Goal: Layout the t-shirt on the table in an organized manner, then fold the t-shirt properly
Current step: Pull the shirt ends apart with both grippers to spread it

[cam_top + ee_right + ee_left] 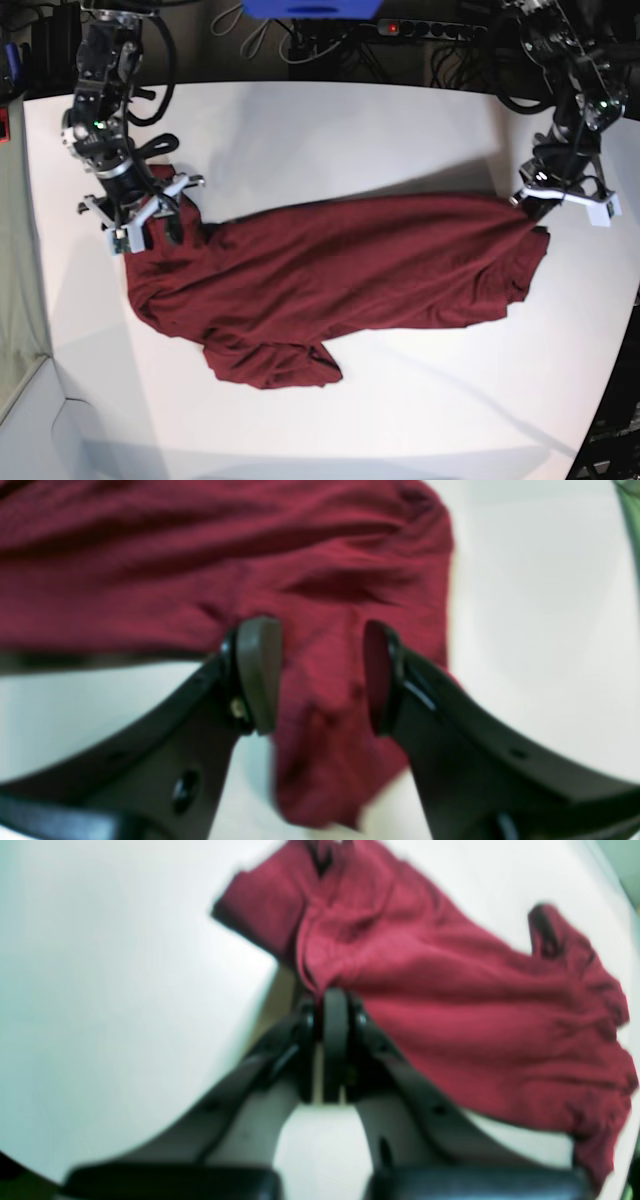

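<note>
I see the t-shirt [340, 270] spread wrinkled across the white counter [330, 130]. My left gripper [334, 995] is pinched tight on one fabric edge; my right gripper [320, 675] stands spread, cloth lying loose between its pads.

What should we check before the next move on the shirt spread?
1. Left claw pinching the t-shirt: ok, shut on a fold of cloth.
2. Right claw released: ok, jaws apart, cloth between the pads but not clamped.
3. Shirt fully on the table: not ok, the edge in the left claw is lifted.
4. Shirt lying flat: not ok, wrinkled, bunched near the right claw.
5. Sleeves spread out: not ok, one is folded under at the front edge.
6. Collar position: cannot tell.
</note>
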